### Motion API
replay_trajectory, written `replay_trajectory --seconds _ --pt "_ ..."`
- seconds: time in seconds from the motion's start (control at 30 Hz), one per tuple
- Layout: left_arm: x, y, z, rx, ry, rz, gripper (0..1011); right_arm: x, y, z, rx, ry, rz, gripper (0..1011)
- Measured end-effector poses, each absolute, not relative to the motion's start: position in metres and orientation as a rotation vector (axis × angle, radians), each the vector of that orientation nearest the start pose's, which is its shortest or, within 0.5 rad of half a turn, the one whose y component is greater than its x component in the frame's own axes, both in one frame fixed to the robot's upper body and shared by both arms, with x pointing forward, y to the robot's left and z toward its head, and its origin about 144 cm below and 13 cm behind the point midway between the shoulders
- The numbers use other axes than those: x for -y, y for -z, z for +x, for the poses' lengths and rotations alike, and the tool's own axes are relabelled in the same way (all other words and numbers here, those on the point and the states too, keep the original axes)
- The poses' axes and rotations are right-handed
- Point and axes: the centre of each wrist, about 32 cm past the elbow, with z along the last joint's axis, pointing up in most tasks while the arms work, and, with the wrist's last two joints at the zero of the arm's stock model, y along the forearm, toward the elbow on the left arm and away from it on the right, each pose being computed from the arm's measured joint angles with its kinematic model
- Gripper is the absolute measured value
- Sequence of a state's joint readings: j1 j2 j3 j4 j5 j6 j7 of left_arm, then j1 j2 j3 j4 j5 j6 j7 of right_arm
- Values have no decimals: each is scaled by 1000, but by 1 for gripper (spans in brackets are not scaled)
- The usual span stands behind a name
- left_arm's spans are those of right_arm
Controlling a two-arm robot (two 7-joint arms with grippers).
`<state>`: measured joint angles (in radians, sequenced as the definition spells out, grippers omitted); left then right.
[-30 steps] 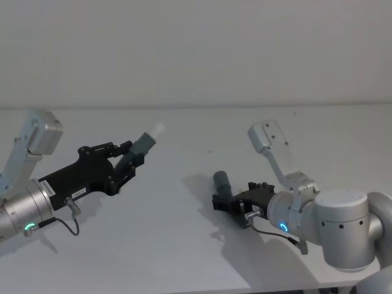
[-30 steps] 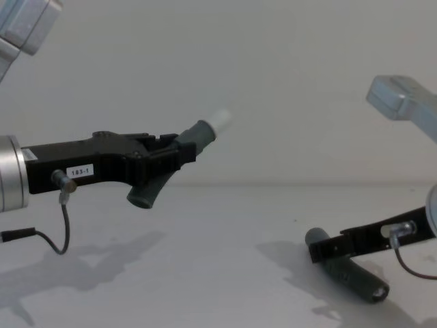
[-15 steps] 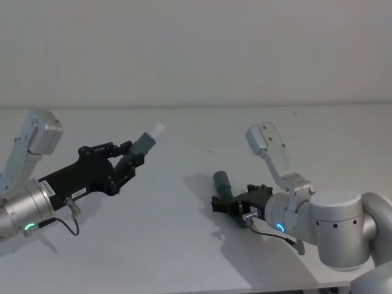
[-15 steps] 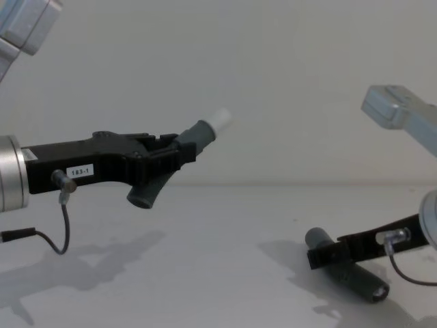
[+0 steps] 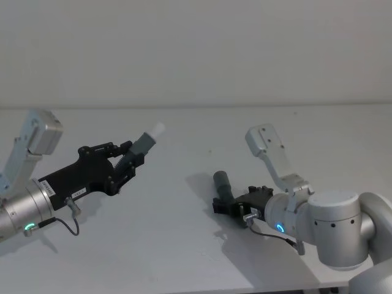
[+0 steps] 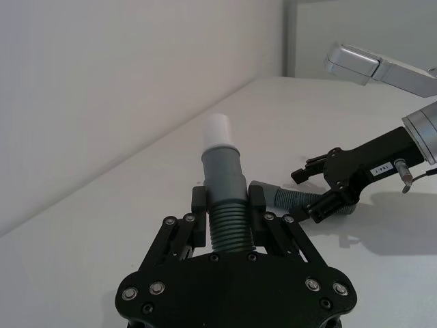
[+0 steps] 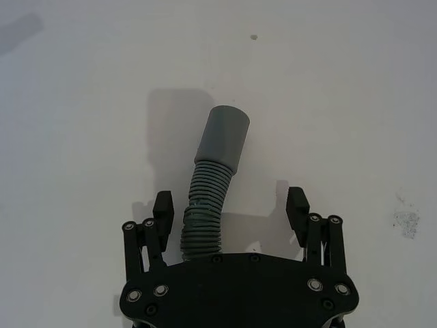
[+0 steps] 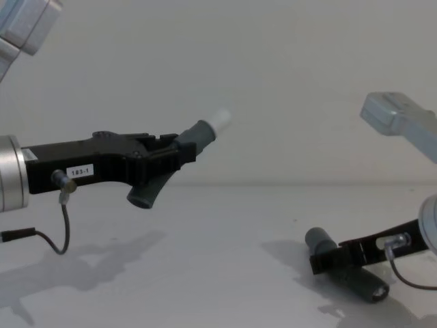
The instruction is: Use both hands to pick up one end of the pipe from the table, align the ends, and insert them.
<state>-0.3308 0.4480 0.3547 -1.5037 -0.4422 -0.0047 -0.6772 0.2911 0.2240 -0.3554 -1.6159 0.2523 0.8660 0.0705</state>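
I hold one hose; the other lies on the table.
My left gripper (image 6: pixel 227 199) is clamped on the white-tip hose (image 6: pixel 222 158), up in the air. My right gripper (image 7: pixel 229 201) sits low, fingers apart around the dark hose (image 7: pixel 220 143) on the table (image 5: pixel 177 245).

Plain white-grey table (image 5: pixel 165 239), one dark grey ribbed pipe piece (image 5: pixel 221 183) flat on its right half

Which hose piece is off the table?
The white-tipped piece, clamped mid-air in the left gripper. The cuffed piece lies on the table, inside the open right gripper.
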Motion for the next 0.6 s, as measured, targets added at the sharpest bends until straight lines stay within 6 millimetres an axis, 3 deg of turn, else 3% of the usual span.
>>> replay_trajectory --seconds 0.37,0.6 --pt "-264 -1221 531 138 -608 6 327 180 -1229 513 -346 1123 -573 1002" --pt "-264 -1221 531 138 -608 6 327 181 -1229 514 -342 1122 -575 882"
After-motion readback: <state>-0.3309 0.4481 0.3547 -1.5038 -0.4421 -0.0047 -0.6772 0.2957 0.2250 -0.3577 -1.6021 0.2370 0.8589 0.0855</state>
